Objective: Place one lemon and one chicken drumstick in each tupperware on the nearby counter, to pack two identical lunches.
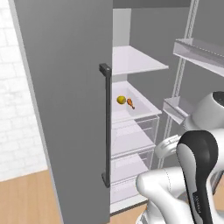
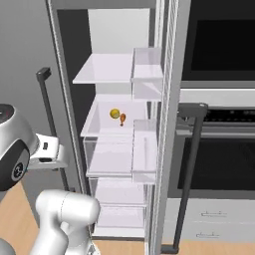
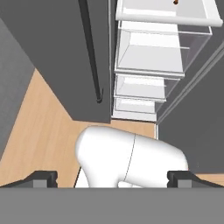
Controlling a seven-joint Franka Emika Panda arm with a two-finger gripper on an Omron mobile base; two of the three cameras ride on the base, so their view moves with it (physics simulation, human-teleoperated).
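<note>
Gripper (image 3: 112,178): jaws spread wide, holding nothing, aimed down at wooden floor (image 3: 39,127) | lemon (image 1: 121,99): on white fridge shelf (image 1: 144,109), middle level | chicken drumstick (image 1: 130,103): just beside lemon, same shelf | fridge door (image 1: 65,109): swung open, dark handle (image 1: 106,127).

The arm (image 1: 175,192) has glossy white, rounded link shells with smooth bulging shapes. One long link (image 1: 199,170) carries a black cover with small pale lettering near its lower end. A dark round joint cap (image 2: 19,169) sits in a white housing. The gripper (image 3: 112,178) has two small dark finger tips (image 3: 43,178).
</note>
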